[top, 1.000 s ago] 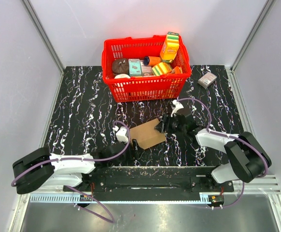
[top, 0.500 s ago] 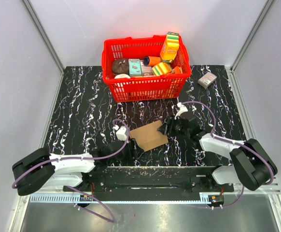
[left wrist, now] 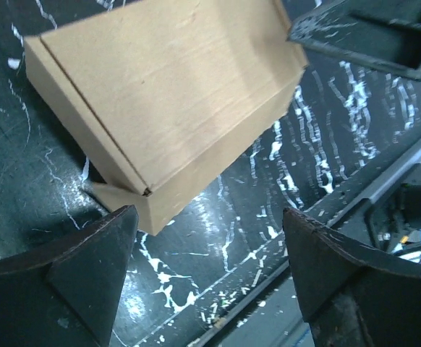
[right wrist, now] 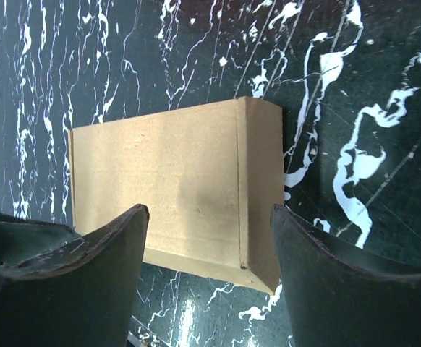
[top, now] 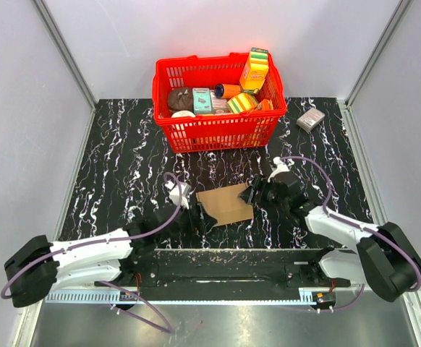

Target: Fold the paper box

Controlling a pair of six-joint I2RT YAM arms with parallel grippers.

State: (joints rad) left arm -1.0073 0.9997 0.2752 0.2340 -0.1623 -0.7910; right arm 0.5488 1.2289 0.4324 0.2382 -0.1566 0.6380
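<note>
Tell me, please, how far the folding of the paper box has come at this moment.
Done: the paper box looks like a closed carton, its lid flat on top. In hand: nothing; the left gripper and the right gripper stand open on opposite sides of it, neither closed on it. To do: probably only a last press or check; whether the front flap is tucked in cannot be seen.

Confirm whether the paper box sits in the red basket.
No, the paper box lies on the table, outside the red basket.
</note>
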